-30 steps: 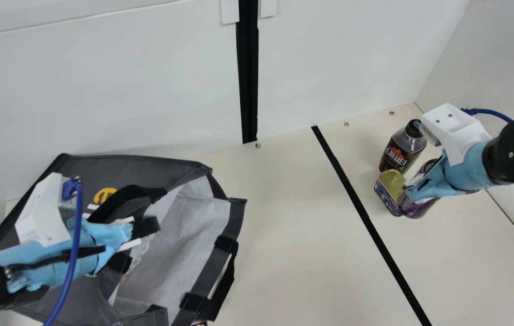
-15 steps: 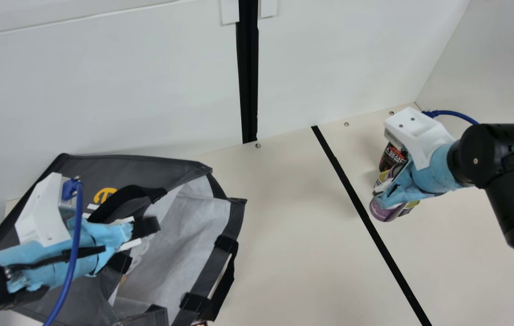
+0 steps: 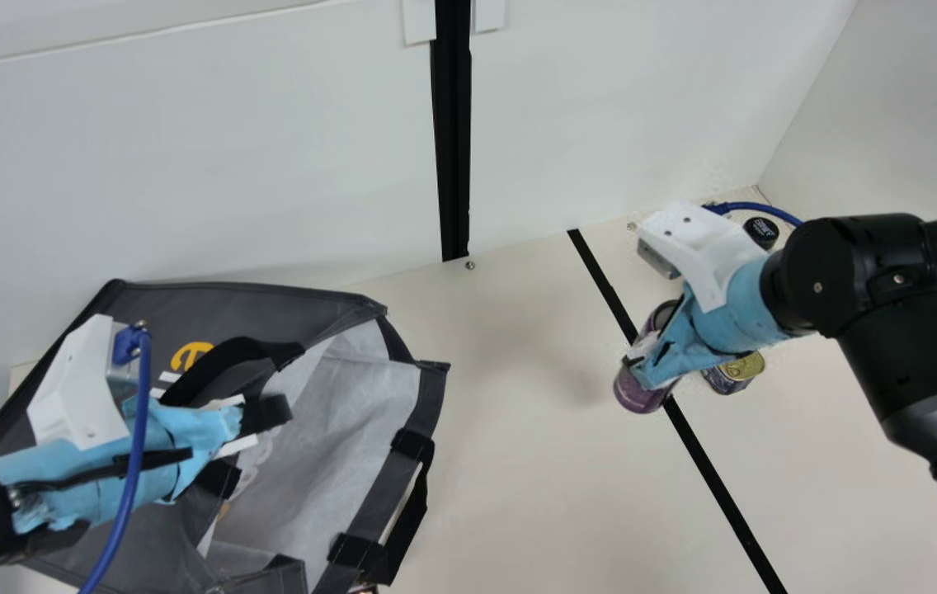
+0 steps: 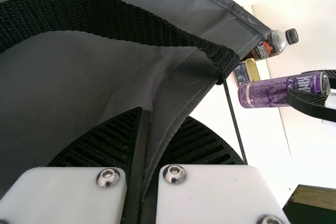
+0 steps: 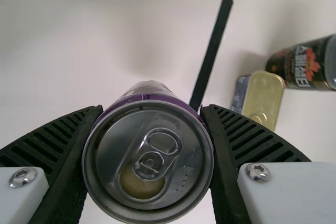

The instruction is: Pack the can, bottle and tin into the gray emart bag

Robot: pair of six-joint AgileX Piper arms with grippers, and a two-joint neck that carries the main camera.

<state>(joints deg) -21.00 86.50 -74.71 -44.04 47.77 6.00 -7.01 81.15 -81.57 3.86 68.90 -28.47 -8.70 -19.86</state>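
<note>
One purple can (image 3: 640, 396) is hanging in the right gripper (image 5: 152, 109), whose ribbed fingers are pressing on its two sides, and it is seemingly clearing the table. The gray bag (image 3: 246, 309) is lying well off to the main view's left of the can, its mouth gaping toward it, so the coming move is probably calling for a long sideways carry by the right arm, then a lowering past the rim. The can's long axis is slanting in the main view, the lid end sitting toward the upper right, the base pointing lower left; in the right wrist view the lid is facing the camera, so the base is likely leading into the bag. The left gripper (image 4: 163, 116) is pinching the bag's dark fabric beside a black strap (image 4: 100, 17), seemingly keeping the mouth apart. The tin (image 3: 741, 365) and the bottle (image 5: 302, 66) are waiting near each other on the table, nearer the right arm. As for labels, the can is carrying pale lettering on purple, the bottle is showing white characters beside a red motif, and the bag is bearing a yellow mark (image 3: 190, 356).
</note>
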